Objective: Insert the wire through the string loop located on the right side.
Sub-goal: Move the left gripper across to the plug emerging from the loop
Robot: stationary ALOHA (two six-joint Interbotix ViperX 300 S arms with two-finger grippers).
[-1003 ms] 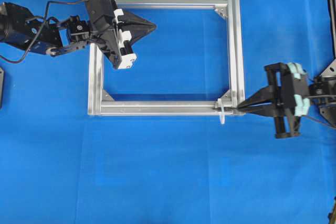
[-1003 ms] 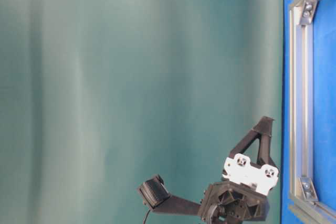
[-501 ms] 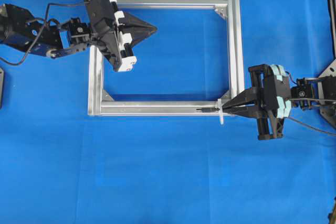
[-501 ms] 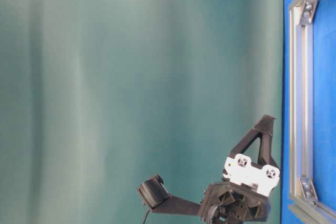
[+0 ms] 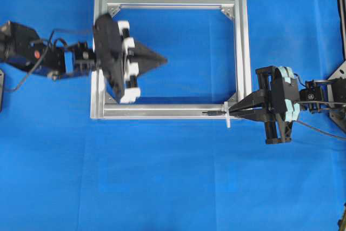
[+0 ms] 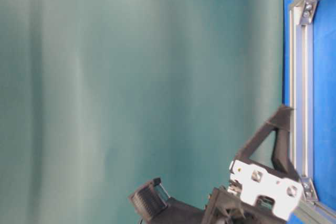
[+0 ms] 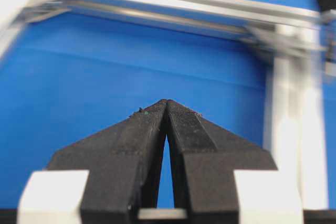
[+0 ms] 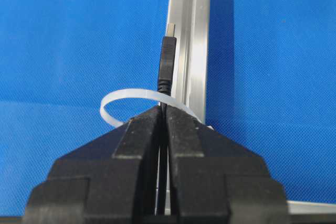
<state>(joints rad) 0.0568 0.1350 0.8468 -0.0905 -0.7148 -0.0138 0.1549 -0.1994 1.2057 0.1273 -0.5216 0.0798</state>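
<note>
Blue cloth (image 5: 178, 187) covered the whole work surface, with a silver rectangular frame (image 5: 242, 52) lying flat on it and a teal backdrop (image 6: 131, 77) behind in the table-level view. The right gripper (image 8: 163, 109) was clamped shut on the wire (image 8: 167, 61), its fingertips pressed against the string loop (image 8: 118, 98). Just beyond those tips the wire's black plug and small metal tip poked out through the white loop, lying along the frame's bar, which ran straight ahead of the jaws. Overhead, the loop (image 5: 227, 115) sat at the right gripper's (image 5: 232, 113) tips, near the frame's corner, and the wire's (image 5: 213, 113) plug end lay past it on the bar. The left gripper (image 5: 162, 58) was closed on nothing, its tips hovering over the blue cloth inside the frame, well apart from the loop; its wrist view (image 7: 166, 103) showed the two fingers meeting at their points, with the frame's bars blurred ahead of them.
</note>
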